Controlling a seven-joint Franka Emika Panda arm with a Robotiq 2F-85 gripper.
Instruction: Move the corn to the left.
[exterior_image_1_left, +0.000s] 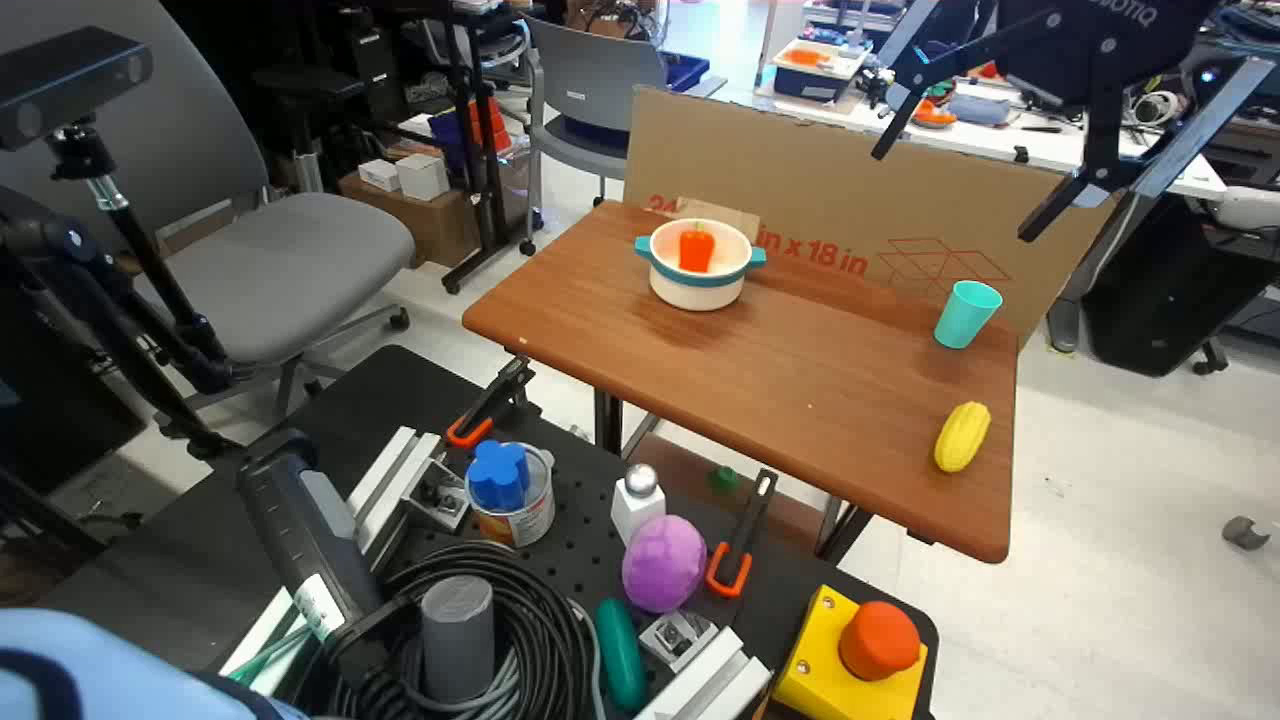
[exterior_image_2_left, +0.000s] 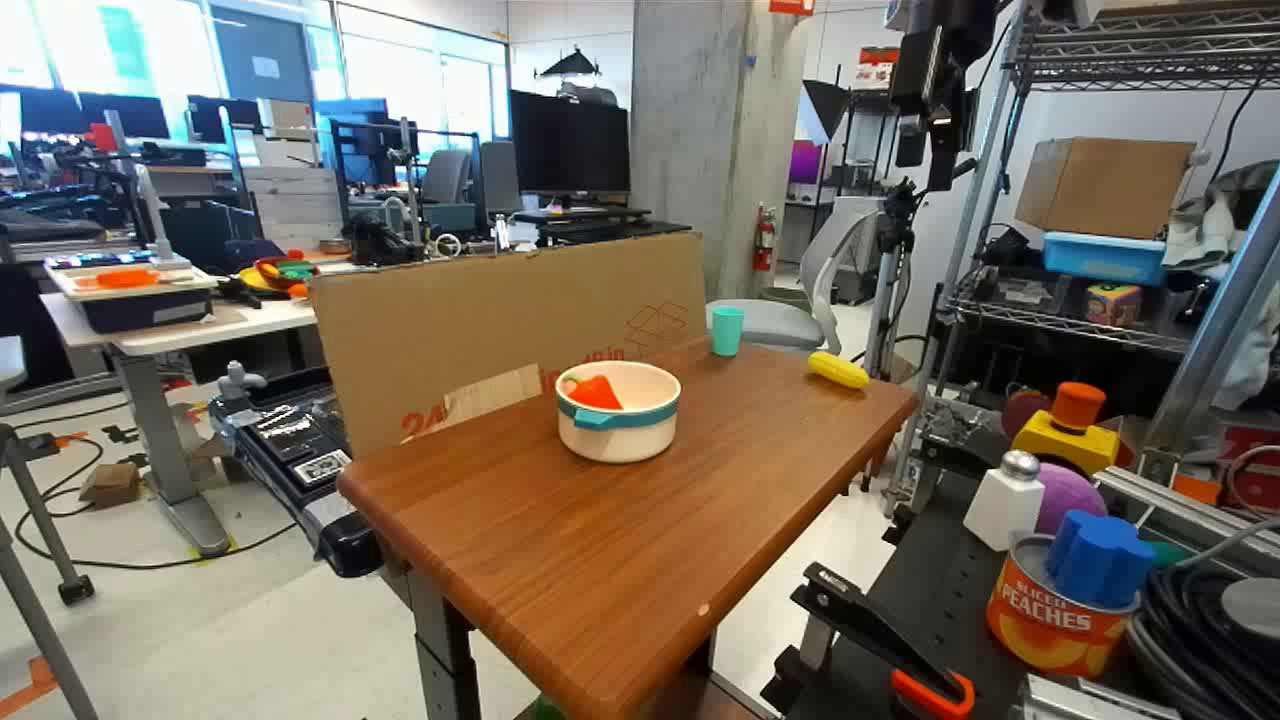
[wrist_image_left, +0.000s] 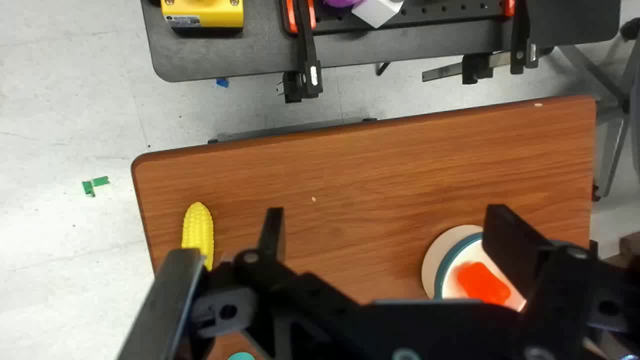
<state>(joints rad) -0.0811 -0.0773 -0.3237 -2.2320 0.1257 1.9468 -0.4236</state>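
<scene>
The black, two-jawed gripper (exterior_image_1_left: 957, 190) hangs raised, higher than the turquoise, tapered plastic-looking cup (exterior_image_1_left: 967, 314) used here as landmark; its jaws stand wide apart with nothing between them. Below it, a yellow, elongated, toy-like ear of corn (exterior_image_1_left: 962, 437) with raised kernels lies on its side on the brown, wood-grained rectangular table (exterior_image_1_left: 760, 370), near the cup but not touching it; in the wrist view one end is hidden behind the gripper. Assessed handling: probably hollow moulded plastic, hence light, fairly stiff and not fragile, though sight alone cannot confirm weight. The kernel texture should resist slipping; the rounded body may roll if nudged, and the table's edge at the cup's end is close. Recommended hold: across the narrow width at mid-length, one jaw per long side, clear of the tapered ends; the jaws' alignment in the wrist view appears suited. Well apart from the cup stands a cream, round, teal-banded pot (exterior_image_1_left: 697, 295) containing a red-orange toy pepper (exterior_image_1_left: 696, 250).
</scene>
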